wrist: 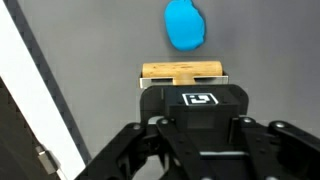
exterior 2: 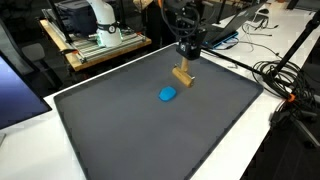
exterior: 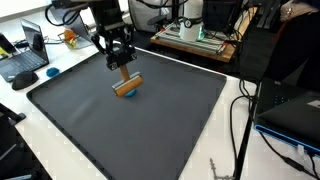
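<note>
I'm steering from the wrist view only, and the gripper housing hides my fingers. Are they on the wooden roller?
Observer: Yes. In both exterior views the gripper points straight down at the wooden roller, and the fingers are closed on its top end.
Operator: What lies beyond the mat? I only see a strip of it.
Observer: An open laptop stands just off one corner of the black mat.
Operator: And on the opposite side?
Observer: A tangle of black cables lies beside the mat's edge there, apart from the roller.
</note>
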Motion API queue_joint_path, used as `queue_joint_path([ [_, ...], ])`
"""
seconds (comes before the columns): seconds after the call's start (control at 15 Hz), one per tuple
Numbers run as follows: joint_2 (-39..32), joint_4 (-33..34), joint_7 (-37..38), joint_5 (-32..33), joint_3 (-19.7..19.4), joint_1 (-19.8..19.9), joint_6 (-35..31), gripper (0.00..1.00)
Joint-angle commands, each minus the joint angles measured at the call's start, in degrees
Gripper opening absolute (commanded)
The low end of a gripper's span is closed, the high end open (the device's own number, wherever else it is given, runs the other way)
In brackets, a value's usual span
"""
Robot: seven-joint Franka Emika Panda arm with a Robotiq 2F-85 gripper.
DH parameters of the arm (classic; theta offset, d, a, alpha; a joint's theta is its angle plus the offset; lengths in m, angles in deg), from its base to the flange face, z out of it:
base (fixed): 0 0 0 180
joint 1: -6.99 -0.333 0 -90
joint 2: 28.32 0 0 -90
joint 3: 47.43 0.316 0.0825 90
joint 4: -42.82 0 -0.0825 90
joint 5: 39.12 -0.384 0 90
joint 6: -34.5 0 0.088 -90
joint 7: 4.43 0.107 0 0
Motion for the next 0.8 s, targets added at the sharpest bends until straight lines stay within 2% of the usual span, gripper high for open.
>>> queue_joint_path([
  [0.0, 7.15, -2.7, 7.36, -4.67, -1.04, 0.03, 3.86, 0.21],
  [0.33, 10.89, -4.27, 24.71, -1.58, -2.82, -1.41, 4.33, 0.21],
  [0.73, 10.02, -3.49, 45.2, 2.1, -3.95, -1.85, 5.59, 0.21],
])
